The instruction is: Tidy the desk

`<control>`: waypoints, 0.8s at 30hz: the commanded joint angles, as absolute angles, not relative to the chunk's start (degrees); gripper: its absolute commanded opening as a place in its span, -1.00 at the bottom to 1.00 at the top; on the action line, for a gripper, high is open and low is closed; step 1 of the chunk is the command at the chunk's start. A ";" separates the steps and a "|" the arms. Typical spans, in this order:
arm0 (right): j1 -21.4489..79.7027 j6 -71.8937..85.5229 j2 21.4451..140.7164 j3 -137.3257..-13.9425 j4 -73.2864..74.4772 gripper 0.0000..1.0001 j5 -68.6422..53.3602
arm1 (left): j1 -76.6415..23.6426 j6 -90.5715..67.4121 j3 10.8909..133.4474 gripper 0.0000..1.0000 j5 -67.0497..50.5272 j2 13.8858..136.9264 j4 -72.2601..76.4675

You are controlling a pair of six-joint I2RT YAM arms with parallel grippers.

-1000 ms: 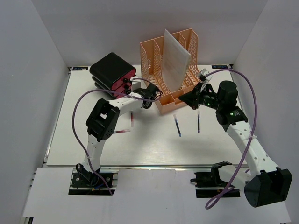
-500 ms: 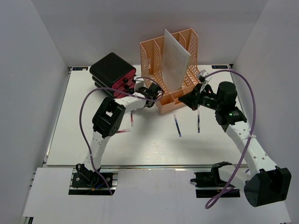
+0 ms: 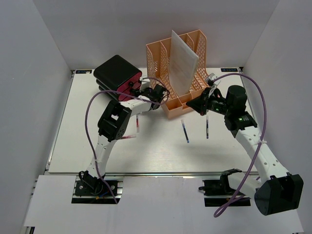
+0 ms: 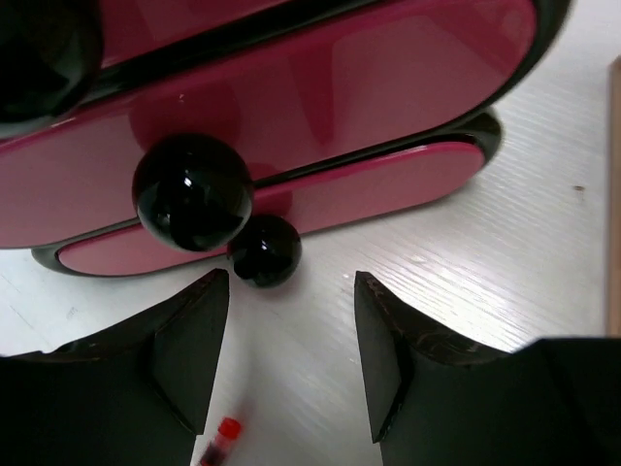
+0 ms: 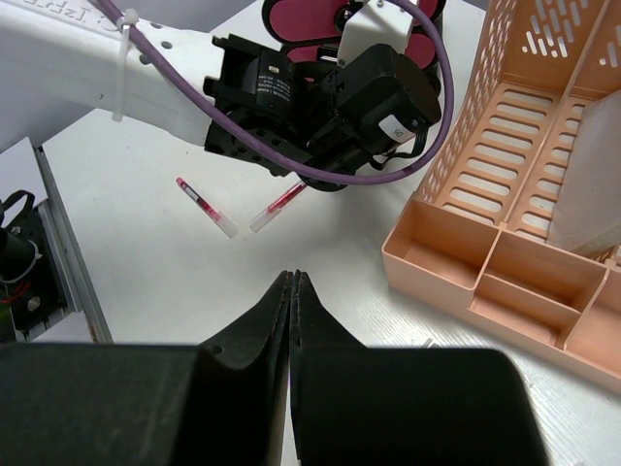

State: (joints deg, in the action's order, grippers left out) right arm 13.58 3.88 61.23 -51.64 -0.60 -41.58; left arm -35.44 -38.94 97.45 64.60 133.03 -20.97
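The desk [image 3: 83, 131] is a white tabletop. At its back left stands a black box with red drawers [image 3: 117, 75] and round black knobs. My left gripper [image 3: 146, 92] is open right in front of the lowest drawers; in the left wrist view its open jaws [image 4: 288, 291] frame bare desk just below a small knob [image 4: 266, 250] and a larger knob [image 4: 192, 191]. Nothing is between the fingers. My right gripper [image 3: 191, 104] is shut and empty, hovering by the front of the orange organizer [image 3: 180, 73]; its tips [image 5: 292, 277] point sideways toward the left arm.
Two red pens [image 3: 138, 124] [image 3: 127, 137] lie under the left arm, and two blue pens [image 3: 185, 131] [image 3: 207, 127] lie in front of the organizer. A white sheet [image 3: 183, 61] stands in the organizer. Grey walls close in on three sides.
My left arm has lifted its elbow and pushed the open gripper a little further back, toward the red drawers. The right arm has hardly moved.
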 commanded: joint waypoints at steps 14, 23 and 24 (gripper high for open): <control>13.18 2.99 62.31 -51.33 -3.08 -1.00 -43.15 | -31.82 -34.28 99.14 0.25 65.83 133.68 -16.00; 13.09 3.08 62.75 -51.33 -3.08 -1.00 -43.33 | -31.82 -34.80 98.00 -0.13 64.43 134.03 -15.56; 13.10 2.99 62.75 -51.33 -3.08 -1.00 -43.33 | -31.82 -34.98 97.74 -0.16 64.42 133.77 -15.64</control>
